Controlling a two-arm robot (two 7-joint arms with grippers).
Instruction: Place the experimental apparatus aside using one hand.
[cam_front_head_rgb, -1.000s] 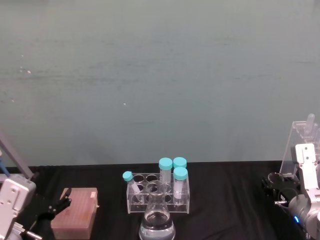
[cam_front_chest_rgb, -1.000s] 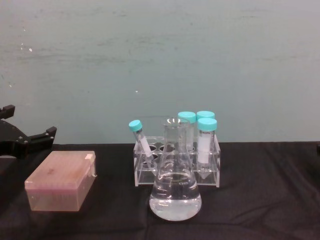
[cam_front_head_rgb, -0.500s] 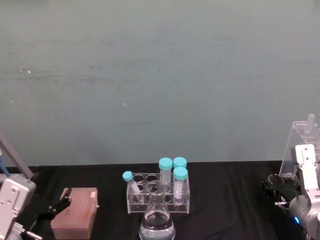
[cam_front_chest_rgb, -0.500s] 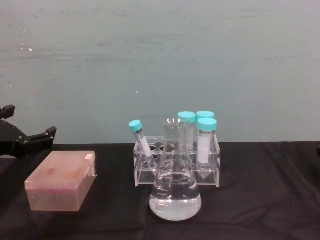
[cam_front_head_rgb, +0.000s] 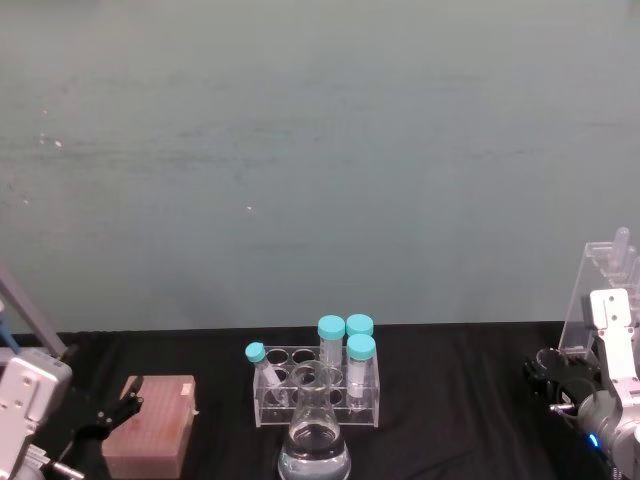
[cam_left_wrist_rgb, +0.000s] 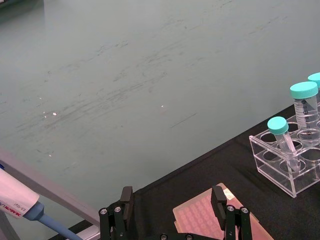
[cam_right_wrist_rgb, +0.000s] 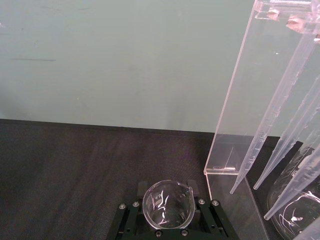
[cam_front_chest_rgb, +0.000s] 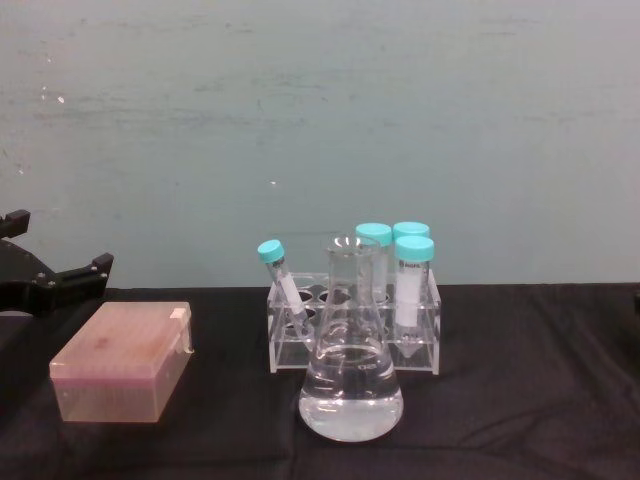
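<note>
The right hand (cam_right_wrist_rgb: 167, 224) sits low at the lower right of the head view, its fingers (cam_right_wrist_rgb: 127, 220) closed around a small glass beaker (cam_right_wrist_rgb: 166, 204) that stands upright. Just beside it, over the black table (cam_right_wrist_rgb: 75, 165), rises the clear pipette rack (cam_right_wrist_rgb: 235, 110). At the lower left, the left hand (cam_left_wrist_rgb: 171, 200) hangs empty with its fingers spread wide, near a pink tip box (cam_left_wrist_rgb: 200, 220).

flat, even light covers the pale wall (cam_front_head_rgb: 320, 150), with no hot spots. the black cloth (cam_front_chest_rgb: 520, 380) stays dark and swallows nearly all shadows. small white glints sit on the beaker (cam_right_wrist_rgb: 166, 202) rim and the acrylic rack (cam_right_wrist_rgb: 240, 100) edges. a blue ring light (cam_front_head_rgb: 592, 438) glows faintly.
</note>
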